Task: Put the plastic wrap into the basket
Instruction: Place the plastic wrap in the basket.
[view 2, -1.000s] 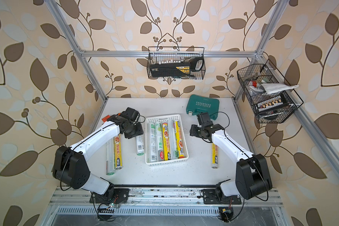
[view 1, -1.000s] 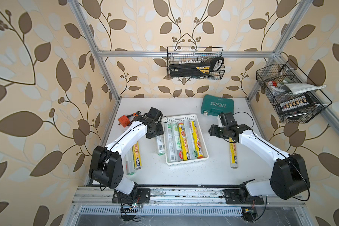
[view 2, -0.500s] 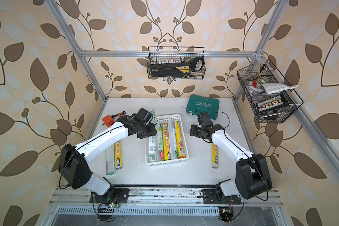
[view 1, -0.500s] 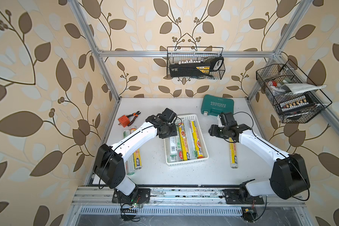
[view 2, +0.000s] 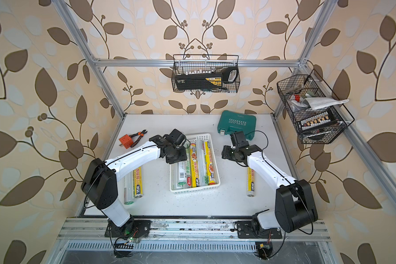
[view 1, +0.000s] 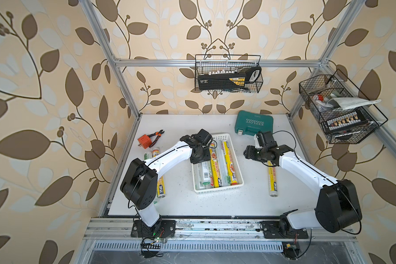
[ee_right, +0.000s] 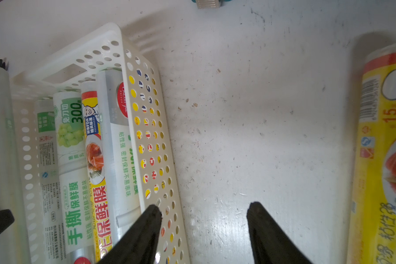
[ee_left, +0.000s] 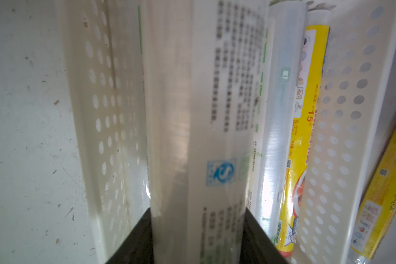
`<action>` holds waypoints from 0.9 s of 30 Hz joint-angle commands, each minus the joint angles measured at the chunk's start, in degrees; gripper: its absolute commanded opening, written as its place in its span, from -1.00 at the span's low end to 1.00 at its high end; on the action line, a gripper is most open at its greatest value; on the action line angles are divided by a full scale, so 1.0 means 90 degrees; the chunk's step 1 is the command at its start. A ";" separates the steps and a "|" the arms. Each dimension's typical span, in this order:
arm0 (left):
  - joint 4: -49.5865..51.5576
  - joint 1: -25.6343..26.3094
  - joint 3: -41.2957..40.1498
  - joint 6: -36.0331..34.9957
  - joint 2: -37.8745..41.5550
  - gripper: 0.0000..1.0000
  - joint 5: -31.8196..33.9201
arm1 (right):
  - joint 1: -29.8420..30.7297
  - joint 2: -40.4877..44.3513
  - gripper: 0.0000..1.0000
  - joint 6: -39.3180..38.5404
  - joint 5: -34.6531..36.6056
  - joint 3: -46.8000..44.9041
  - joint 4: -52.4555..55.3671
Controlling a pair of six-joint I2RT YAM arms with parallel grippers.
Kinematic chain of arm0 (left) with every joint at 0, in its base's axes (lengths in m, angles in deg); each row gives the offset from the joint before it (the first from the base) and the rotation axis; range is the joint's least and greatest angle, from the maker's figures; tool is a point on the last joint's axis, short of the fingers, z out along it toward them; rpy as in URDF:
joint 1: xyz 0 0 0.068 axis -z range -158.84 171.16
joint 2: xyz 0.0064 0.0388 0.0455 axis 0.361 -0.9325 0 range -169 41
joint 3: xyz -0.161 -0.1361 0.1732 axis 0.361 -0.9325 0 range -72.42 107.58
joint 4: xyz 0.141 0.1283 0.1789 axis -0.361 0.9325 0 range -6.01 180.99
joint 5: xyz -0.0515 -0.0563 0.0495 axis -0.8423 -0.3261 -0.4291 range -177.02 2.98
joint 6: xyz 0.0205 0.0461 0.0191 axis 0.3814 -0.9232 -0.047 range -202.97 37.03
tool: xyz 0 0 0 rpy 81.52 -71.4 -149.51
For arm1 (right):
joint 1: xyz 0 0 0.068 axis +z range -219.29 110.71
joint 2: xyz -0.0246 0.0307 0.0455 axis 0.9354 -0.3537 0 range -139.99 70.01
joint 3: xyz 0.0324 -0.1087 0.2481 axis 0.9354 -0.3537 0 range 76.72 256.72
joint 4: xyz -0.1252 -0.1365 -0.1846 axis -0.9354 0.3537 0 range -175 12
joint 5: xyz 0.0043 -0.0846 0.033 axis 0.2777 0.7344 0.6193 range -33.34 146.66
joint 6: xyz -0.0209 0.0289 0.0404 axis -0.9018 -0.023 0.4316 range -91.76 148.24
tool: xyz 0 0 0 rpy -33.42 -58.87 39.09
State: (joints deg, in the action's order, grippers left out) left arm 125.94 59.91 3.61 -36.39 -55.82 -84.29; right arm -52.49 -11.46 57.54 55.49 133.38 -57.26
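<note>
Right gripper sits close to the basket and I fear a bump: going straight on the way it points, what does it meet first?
Probably the bare table between the basket and the yellow roll; the right gripper's finger nearest the basket might graze it. Depth is unclear.

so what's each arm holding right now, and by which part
The left tool grips a silvery-clear roll across its body, nearer its far end; the right tool is open, holding nothing.
</note>
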 commanded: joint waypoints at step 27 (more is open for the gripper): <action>-0.0350 0.0227 -0.0374 0.0236 -0.0015 -0.11 0.0132 | -0.0016 -0.0244 0.26 -0.0084 -0.0126 -0.0024 0.0033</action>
State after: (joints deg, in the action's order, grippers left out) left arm 123.16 61.09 0.73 -35.21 -57.61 -82.59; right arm -52.49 -12.77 57.52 54.90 133.38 -57.26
